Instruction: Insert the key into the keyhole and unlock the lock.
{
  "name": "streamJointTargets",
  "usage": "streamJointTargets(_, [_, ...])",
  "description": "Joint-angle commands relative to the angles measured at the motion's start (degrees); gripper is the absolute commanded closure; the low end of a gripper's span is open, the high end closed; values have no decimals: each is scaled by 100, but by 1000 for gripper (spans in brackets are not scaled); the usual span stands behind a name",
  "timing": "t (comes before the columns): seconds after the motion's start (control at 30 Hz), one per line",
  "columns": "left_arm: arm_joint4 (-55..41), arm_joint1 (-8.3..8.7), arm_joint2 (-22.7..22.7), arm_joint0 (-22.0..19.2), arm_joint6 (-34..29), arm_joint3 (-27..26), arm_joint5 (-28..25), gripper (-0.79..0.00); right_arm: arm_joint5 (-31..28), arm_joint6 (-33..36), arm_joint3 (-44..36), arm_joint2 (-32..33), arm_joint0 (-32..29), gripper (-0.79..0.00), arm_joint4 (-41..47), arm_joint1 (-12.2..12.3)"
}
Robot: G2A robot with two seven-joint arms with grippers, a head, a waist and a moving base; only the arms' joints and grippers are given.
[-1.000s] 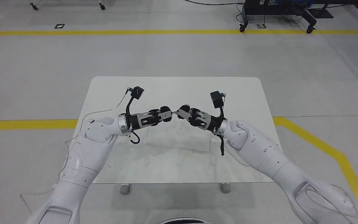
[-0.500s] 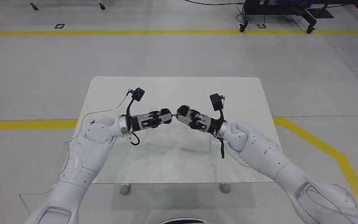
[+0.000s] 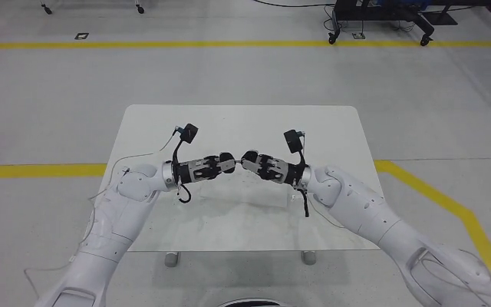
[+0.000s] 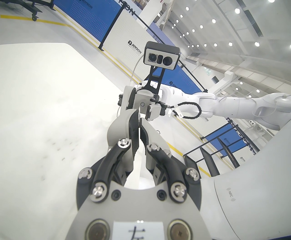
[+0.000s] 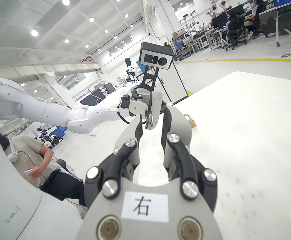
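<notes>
Both arms meet tip to tip over the middle of the white table (image 3: 322, 123). The left gripper (image 4: 138, 116) is clenched. Its black ribbed pads (image 4: 133, 136) are pressed almost together on a small silver key (image 5: 150, 120), whose rounded head with a hole pokes out past the fingertips. The right gripper (image 5: 153, 117) faces it with its fingers spread, one on each side of the key; I cannot tell whether either pad touches the metal. The key is held in the air above the tabletop, between the two grippers.

The lock (image 5: 192, 122) — a little brass padlock with a pale shackle — sits on the table just beyond the right gripper. It is partly hidden behind one of the gripper's fingers and is apart from the key.

As for writing, a white sticker (image 4: 137, 229) with one black character sits on the base of the left gripper. A matching sticker (image 5: 144, 205) with a different character sits on the right gripper's base. Blue banners (image 4: 95, 16) along the hall wall carry dark lettering, as does a white panel (image 4: 127, 34) beside them. A yellow line (image 3: 230, 44) runs across the floor beyond the table.
</notes>
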Motion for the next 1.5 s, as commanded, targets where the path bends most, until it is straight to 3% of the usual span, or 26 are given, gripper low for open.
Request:
streamJointTargets(0.0, [9,10,20,-4,-28,-11,0,0,0,30,-10,-7,-1,0,19,7])
streamJointTargets(0.2, [-62,32,68,-48,-69,17,24,0,0,239,-22,-82,39,0,115,7])
streamJointTargets(0.23, [-60,36,69,-64,-68,26,35,-197,0,271,-20,-91,49,0,138,6])
streamJointTargets(0.27, [-55,40,70,-80,-66,30,52,-529,0,298,-20,-97,58,0,160,5])
streamJointTargets(0.3, [-51,45,69,-94,-63,31,65,-770,0,332,-22,-104,66,0,177,5])
streamJointTargets(0.33, [-53,50,66,-108,-62,30,77,-785,0,368,-23,-107,78,0,185,6])
streamJointTargets(0.57, [112,116,-97,-151,49,114,137,-785,0,385,-80,44,118,0,177,64])
streamJointTargets(0.73, [1032,311,-818,74,425,43,170,-785,0,262,-66,231,74,0,54,142])
streamJointTargets(0.8, [1946,445,-1276,343,495,-348,259,-785,0,262,-66,231,74,0,54,142])
streamJointTargets(0.9, [3251,629,-2031,1063,632,-1230,501,-785,0,262,-66,231,74,0,54,142])
streamJointTargets(1.03, [5110,742,-2722,1939,1045,-2044,1570,-785,0,262,-66,231,74,0,54,142])
streamJointTargets(1.13, [5612,725,-2549,2135,1177,-2056,2051,-785,0,262,-66,231,74,0,54,142])
streamJointTargets(1.33, [6214,641,-1678,1663,799,-1550,2471,-785,0,262,-66,231,74,0,54,142])
streamJointTargets(1.37, [6211,623,-1575,1575,811,-1481,2513,-745,0,262,-66,231,74,0,54,142])
streamJointTargets(1.43, [6189,600,-1419,1451,746,-1362,2536,-416,0,262,-66,231,74,0,54,142])
streamJointTargets(1.47, [6195,595,-1377,1400,725,-1328,2551,-363,0,262,-66,231,74,0,54,142])
